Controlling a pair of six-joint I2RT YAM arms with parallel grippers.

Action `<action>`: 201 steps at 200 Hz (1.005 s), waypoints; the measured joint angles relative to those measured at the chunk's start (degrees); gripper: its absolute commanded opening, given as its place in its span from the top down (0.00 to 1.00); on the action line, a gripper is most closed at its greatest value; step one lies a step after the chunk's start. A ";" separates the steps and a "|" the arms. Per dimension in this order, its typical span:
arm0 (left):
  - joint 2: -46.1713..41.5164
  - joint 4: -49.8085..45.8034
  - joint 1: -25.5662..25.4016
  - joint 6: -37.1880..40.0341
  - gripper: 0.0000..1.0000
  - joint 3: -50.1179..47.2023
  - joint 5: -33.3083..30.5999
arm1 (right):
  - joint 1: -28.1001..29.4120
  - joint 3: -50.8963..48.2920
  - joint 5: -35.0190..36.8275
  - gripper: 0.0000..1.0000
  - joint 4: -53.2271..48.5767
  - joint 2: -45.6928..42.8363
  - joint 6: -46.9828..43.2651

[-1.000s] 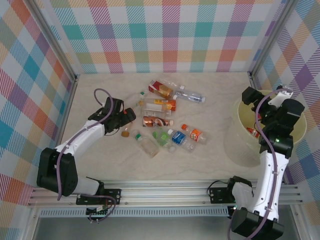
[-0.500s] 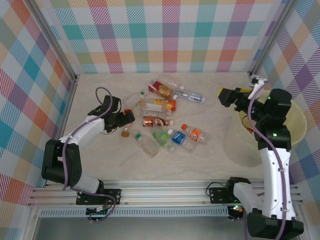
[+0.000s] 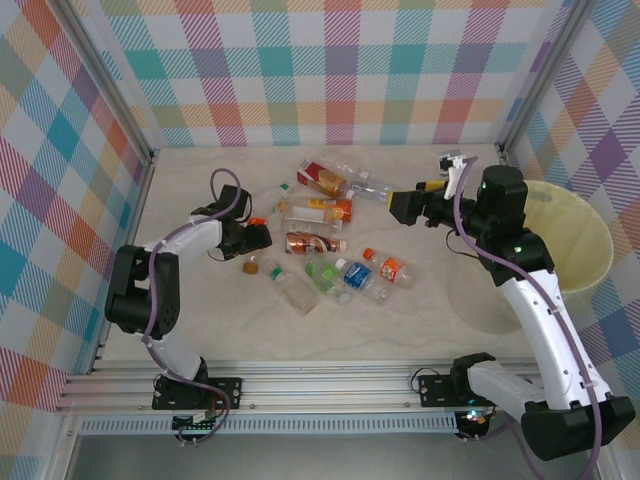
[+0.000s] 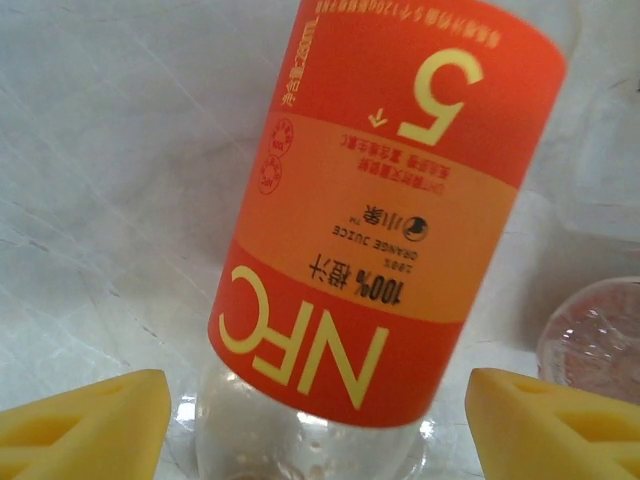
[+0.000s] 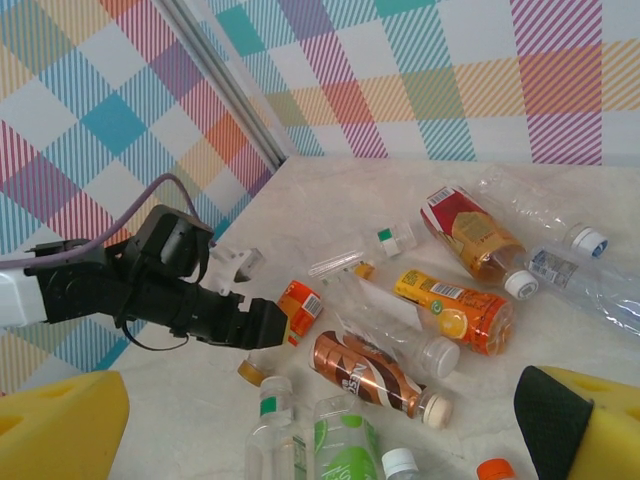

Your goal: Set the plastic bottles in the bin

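Swinging off the bin (image 3: 575,225), the right gripper (image 3: 405,205) now hangs over the scattered plastic bottles (image 3: 318,242), fingers wide with nothing between them. The left gripper (image 3: 258,233) has crept up to an orange-labelled bottle (image 4: 390,220). Overhead that bottle is a mere orange fleck at the fingertips (the left wrist view reads "NFC 100%" above its clear body). It lies between spread yellow fingers (image 4: 85,425), neither touching.

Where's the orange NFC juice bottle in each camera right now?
Top external: orange NFC bottle, left of the other bottles, at the left gripper.
Left wrist: centre frame, between the yellow fingers.
Right wrist: lower centre-left, beside that gripper.
Shared landmark: the left gripper.
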 measured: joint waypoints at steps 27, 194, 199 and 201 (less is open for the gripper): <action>3.96 0.02 0.00 0.46 0.21 1.46 0.04 | 0.50 0.00 0.63 0.00 0.00 0.04 -0.07; -4.96 9.86 0.39 5.99 0.63 -8.61 2.56 | 1.25 -6.40 4.96 0.00 6.27 -1.05 2.10; -6.25 10.49 0.33 5.97 0.63 -9.03 2.67 | 1.25 -6.43 4.55 0.00 6.58 -1.07 2.10; -6.86 10.73 0.24 5.97 0.63 -9.16 2.84 | 1.25 -6.43 4.44 0.00 6.62 -1.09 2.08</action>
